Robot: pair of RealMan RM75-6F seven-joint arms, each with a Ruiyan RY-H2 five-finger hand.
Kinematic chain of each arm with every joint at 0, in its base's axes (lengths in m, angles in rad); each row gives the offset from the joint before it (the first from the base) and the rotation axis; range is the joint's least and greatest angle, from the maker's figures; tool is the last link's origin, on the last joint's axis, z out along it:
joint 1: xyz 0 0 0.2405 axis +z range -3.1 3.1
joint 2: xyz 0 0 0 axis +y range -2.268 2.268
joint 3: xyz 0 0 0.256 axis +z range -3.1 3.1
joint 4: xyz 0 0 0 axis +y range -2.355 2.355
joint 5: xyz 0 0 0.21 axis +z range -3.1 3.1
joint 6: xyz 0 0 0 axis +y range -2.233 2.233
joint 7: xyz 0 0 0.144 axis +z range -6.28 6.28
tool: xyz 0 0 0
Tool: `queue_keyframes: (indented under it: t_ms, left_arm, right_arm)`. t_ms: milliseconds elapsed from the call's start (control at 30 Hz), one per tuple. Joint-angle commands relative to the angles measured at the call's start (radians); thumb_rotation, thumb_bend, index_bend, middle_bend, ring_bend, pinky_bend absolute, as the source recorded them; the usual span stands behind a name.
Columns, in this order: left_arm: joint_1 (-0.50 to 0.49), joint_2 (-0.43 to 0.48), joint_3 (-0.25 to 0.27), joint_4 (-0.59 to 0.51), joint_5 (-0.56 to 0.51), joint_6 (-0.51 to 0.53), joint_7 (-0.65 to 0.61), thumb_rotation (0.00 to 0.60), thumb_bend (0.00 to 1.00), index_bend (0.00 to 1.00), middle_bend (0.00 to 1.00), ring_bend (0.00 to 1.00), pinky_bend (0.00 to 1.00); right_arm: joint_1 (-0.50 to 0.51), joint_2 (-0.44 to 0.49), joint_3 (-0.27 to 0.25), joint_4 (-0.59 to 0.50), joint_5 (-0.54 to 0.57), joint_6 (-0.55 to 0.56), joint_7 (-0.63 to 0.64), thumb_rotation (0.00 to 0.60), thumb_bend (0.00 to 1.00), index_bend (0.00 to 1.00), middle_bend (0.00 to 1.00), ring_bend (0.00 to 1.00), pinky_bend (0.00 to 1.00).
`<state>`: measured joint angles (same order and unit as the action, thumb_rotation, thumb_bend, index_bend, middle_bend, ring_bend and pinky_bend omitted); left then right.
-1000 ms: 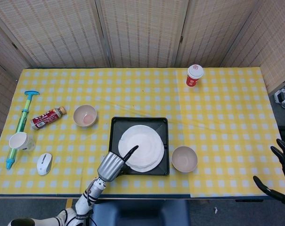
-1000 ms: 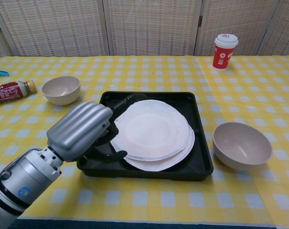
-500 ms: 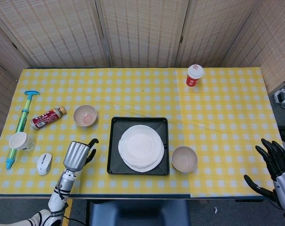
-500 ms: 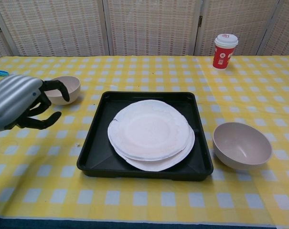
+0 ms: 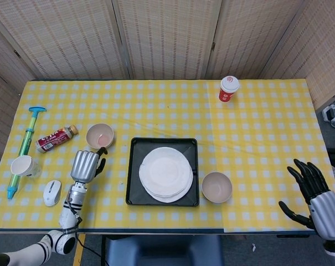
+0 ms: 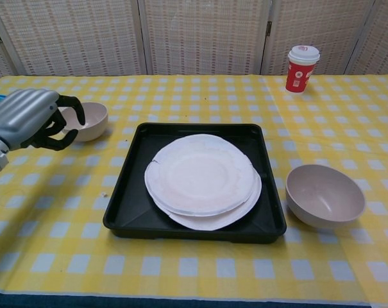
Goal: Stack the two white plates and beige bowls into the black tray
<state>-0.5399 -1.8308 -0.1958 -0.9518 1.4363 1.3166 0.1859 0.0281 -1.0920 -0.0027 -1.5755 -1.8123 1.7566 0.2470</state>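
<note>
plates [image 5: 166, 174] sit in the tray [image 5: 135, 145], my empty left hand [image 6: 28, 119], fingers loosely curled, nears the far bowl [image 6: 90, 118] to grasp.

Left hand [image 6: 28, 119] empty, fingers [image 6: 70, 109] loosely curled; right hand [image 5: 318, 200] empty, fingers spread.

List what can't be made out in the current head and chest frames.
- Left robot hand: chest view cuts off its wrist at the left edge; whether its fingers touch the left bowl can't be told.
- Right robot hand: absent from chest view; head view crops it at the lower right corner.
- Lower plate: mostly covered by the upper plate in both views.
- Bottle: label too small to read in head view.
</note>
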Motion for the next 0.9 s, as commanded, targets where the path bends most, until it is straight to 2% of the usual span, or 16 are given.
queue_keyframes:
  t_ms: [33, 233, 367, 600, 733, 900]
  left_arm:
    - [-0.017, -0.011, -0.012, 0.017, -0.02, -0.032, 0.0, 0.6, 0.5, 0.49, 1.0, 1.0, 1.0]
    - [-0.059, -0.035, -0.038, 0.091, -0.05, -0.086, -0.014, 0.6, 0.5, 0.5, 1.0, 1.0, 1.0]
    - [-0.087, -0.05, -0.052, 0.138, -0.067, -0.117, -0.024, 0.6, 0.5, 0.47, 1.0, 1.0, 1.0]
    - [-0.117, -0.064, -0.075, 0.2, -0.112, -0.182, -0.059, 0.6, 0.37, 0.46, 1.0, 1.0, 1.0]
    - [-0.126, -0.066, -0.084, 0.216, -0.139, -0.22, -0.074, 0.6, 0.34, 0.44, 1.0, 1.0, 1.0]
    - [-0.13, -0.07, -0.087, 0.256, -0.157, -0.233, -0.082, 0.6, 0.33, 0.47, 1.0, 1.0, 1.0]
  right_arm:
    - [0.005, -0.008, 0.009, -0.001, 0.014, -0.007, -0.009, 0.6, 0.3, 0.0, 0.0, 0.0, 0.0]
    - [0.013, -0.013, 0.013, 0.0, 0.027, -0.028, -0.026, 0.6, 0.3, 0.0, 0.0, 0.0, 0.0]
    - [0.014, -0.014, 0.013, -0.001, 0.033, -0.034, -0.03, 0.6, 0.3, 0.0, 0.0, 0.0, 0.0]
    - [0.016, -0.012, 0.016, -0.004, 0.042, -0.04, -0.031, 0.6, 0.3, 0.0, 0.0, 0.0, 0.0]
    - [0.018, -0.012, 0.016, -0.005, 0.045, -0.044, -0.03, 0.6, 0.3, 0.0, 0.0, 0.0, 0.0]
    - [0.02, -0.013, 0.016, -0.004, 0.043, -0.046, -0.031, 0.6, 0.3, 0.0, 0.0, 0.0, 0.0]
